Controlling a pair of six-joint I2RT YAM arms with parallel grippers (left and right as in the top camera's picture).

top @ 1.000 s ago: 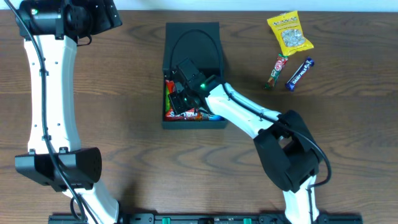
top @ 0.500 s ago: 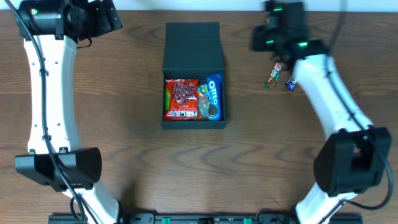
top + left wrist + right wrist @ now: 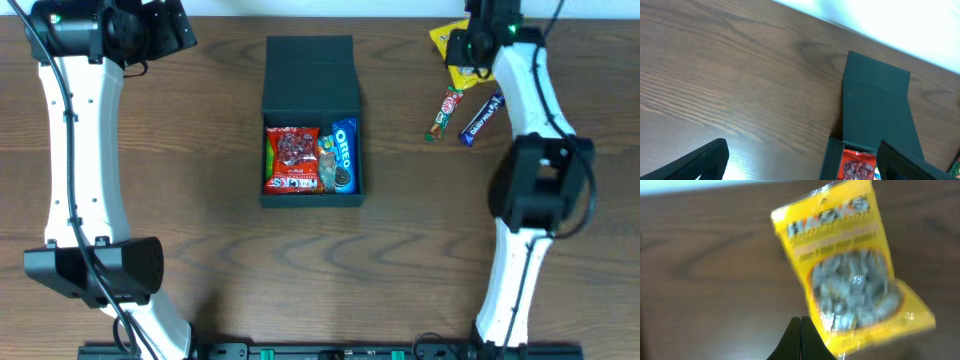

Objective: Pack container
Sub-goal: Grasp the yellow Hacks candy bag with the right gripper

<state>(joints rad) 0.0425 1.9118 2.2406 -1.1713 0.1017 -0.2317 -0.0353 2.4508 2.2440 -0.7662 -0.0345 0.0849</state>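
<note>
Lying open on the desk (image 3: 200,250) with lid flap folded back, so as to leave the container (image 3: 310,75) reachable from above, red packet (image 3: 292,160) and Oreo packet (image 3: 343,168) side by side inside. Hovering right of the container with right claw (image 3: 801,330) pinched shut and empty over the yellow sweet packet (image 3: 850,275), probably lining up for the next pick. Parked well left of the container with left claw (image 3: 800,157) spread wide, holding nothing, seemingly to keep clear.

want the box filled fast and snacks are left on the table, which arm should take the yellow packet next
Right, probably. The right fingers, shut, hang at the yellow packet's edge. The left fingers, open, are over the table's far-left side, with the container between them and the packet.
</note>
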